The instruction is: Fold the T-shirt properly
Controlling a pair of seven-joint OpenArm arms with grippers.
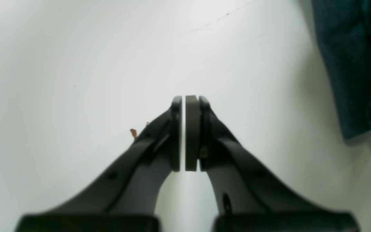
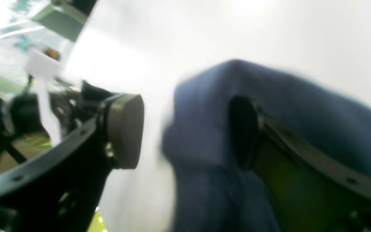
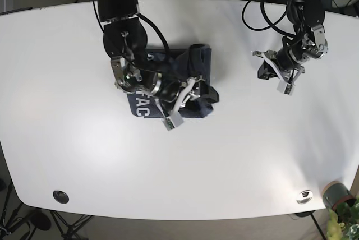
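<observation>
A dark navy T-shirt [image 3: 168, 77] with white lettering lies bunched in a rough fold at the table's middle. My right gripper [image 3: 185, 102] is over its right part and stands open. In the right wrist view a fold of the blue cloth [image 2: 204, 129] lies behind one finger, while the other pad [image 2: 124, 129] is bare and apart from it. My left gripper [image 1: 184, 132] is shut with nothing between its pads. It hovers over bare table, and an edge of the T-shirt [image 1: 349, 64] shows at that view's right. In the base view the left gripper [image 3: 265, 72] is well right of the shirt.
The white table [image 3: 235, 156] spreads wide around the shirt. A black grommet [image 3: 60, 196] sits near the front left and a silver one [image 3: 304, 196] near the front right. A potted plant [image 3: 342, 217] stands off the front right corner. Cables [image 3: 263, 4] trail at the back right.
</observation>
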